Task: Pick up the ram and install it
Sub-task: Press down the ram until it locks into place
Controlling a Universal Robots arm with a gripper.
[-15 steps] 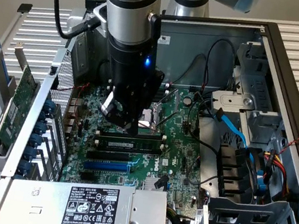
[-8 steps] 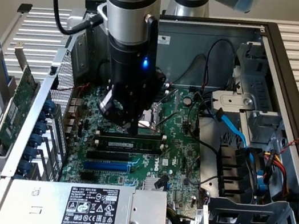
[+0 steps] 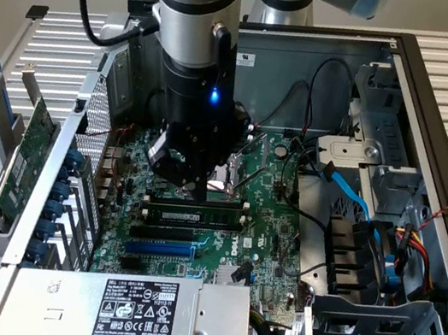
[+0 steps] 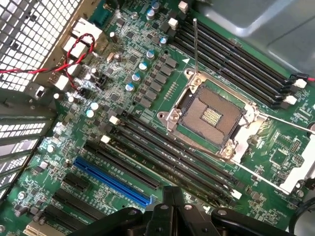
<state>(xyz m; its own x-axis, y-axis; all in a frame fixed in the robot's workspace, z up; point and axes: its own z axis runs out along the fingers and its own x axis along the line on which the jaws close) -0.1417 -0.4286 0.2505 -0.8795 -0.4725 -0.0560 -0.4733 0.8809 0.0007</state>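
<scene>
The ram [image 3: 193,212], a long dark green stick with black chips, stands on edge in a memory slot on the motherboard [image 3: 274,228], between the slot's white end clips. My gripper [image 3: 193,186] hangs directly over it, its tips just above or touching the stick's top edge; I cannot tell which. In the wrist view my gripper [image 4: 172,192] is shut, with nothing between the black fingers. Black memory slots [image 4: 167,150] run across beneath them, beside the open CPU socket [image 4: 211,115]. Which slot holds the ram I cannot tell in the wrist view.
The motherboard lies inside an open computer case [image 3: 424,116]. A blue expansion slot [image 3: 159,247] lies next to the memory slots. The power supply [image 3: 137,313] is near the front, a fan and drive cage [image 3: 364,262] at the exterior view's right, a green card [image 3: 32,147] at its left.
</scene>
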